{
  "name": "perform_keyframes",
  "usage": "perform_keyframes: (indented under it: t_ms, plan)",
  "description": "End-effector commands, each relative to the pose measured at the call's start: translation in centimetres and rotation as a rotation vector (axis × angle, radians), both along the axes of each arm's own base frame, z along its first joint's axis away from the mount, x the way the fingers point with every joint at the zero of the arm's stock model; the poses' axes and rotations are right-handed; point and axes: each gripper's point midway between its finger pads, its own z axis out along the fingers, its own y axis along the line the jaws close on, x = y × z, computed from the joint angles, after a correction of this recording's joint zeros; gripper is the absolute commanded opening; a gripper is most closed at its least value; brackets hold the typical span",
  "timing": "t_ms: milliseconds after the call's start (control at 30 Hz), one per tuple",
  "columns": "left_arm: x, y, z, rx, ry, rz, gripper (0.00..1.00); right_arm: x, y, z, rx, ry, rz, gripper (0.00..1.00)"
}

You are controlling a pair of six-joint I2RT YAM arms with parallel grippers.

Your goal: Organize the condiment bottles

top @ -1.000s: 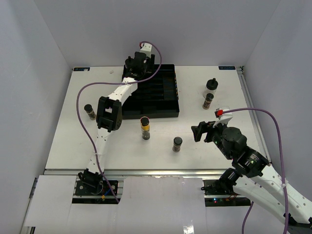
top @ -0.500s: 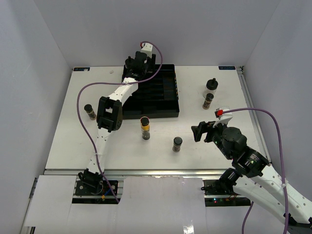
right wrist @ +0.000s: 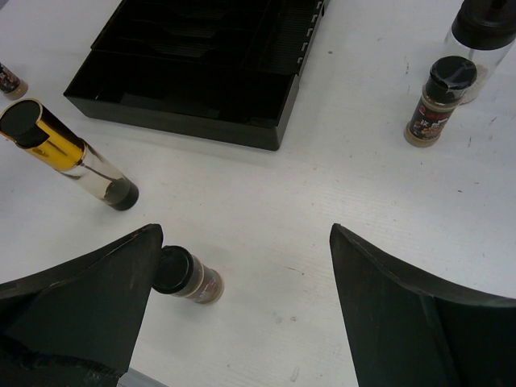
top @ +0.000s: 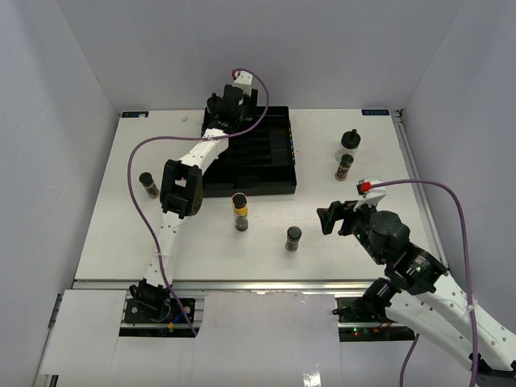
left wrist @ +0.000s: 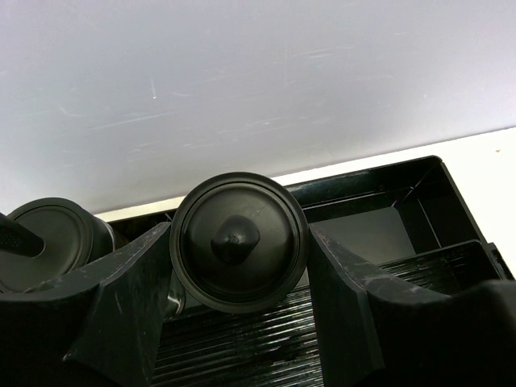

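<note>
My left gripper (top: 219, 105) is at the far-left corner of the black slotted tray (top: 270, 161). In the left wrist view the gripper (left wrist: 239, 243) is closed on a squat bottle's black knobbed cap (left wrist: 239, 230), with a finger touching each side. A second knobbed cap (left wrist: 52, 234) stands just left of it in the tray. My right gripper (top: 332, 219) is open and empty above the table (right wrist: 246, 234). A dark spice jar (right wrist: 189, 276) stands beside its left finger. The yellow-banded bottle (top: 239, 211) stands in front of the tray.
At the right stand a squat clear bottle (top: 349, 145) and a spice jar (top: 344, 168). Another spice jar (top: 148, 184) stands left of the tray. The nearest jar (top: 293, 238) is at the front middle. Walls enclose the table on three sides.
The left wrist has shifted very slightly at the tray's far-left corner. Nothing else has visibly moved.
</note>
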Motion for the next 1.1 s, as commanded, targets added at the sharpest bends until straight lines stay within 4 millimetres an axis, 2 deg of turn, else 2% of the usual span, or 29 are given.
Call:
perform_keyframes:
  t_ms: [0, 367, 533, 700, 767, 900, 1000, 1067]
  plan:
    - [0.4, -0.5, 4.9, -0.042, -0.125, -0.007, 0.63, 0.3, -0.3, 1.8, 0.046, -0.056, -0.023, 0.91]
    - [0.4, -0.5, 4.3, -0.042, -0.122, -0.007, 0.69, 0.2, -0.3, 1.9, 0.050, -0.060, -0.020, 0.91]
    - [0.3, -0.5, 4.2, -0.040, -0.125, -0.003, 0.83, 0.3, -0.5, 1.9, 0.048, -0.058, -0.034, 0.90]
    - [0.1, -0.5, 4.9, -0.044, -0.131, -0.003, 0.88, 0.3, -0.5, 1.6, 0.047, -0.052, -0.037, 0.90]
    - [-0.4, -0.5, 6.6, -0.059, -0.141, 0.003, 0.91, 0.3, -0.5, 1.6, 0.045, -0.050, -0.038, 0.90]
    - [-2.6, -1.0, 11.5, -0.054, -0.189, 0.008, 0.94, 0.4, -0.6, 2.1, 0.044, -0.057, -0.041, 0.90]
    - [-5.3, -0.4, 17.2, -0.051, -0.218, 0.029, 0.96, 0.5, -0.3, 2.8, 0.041, -0.058, -0.028, 0.90]
    - [-8.2, 0.2, 21.2, -0.055, -0.234, 0.043, 0.97, 0.6, 0.2, 4.7, 0.070, -0.069, -0.016, 0.91]
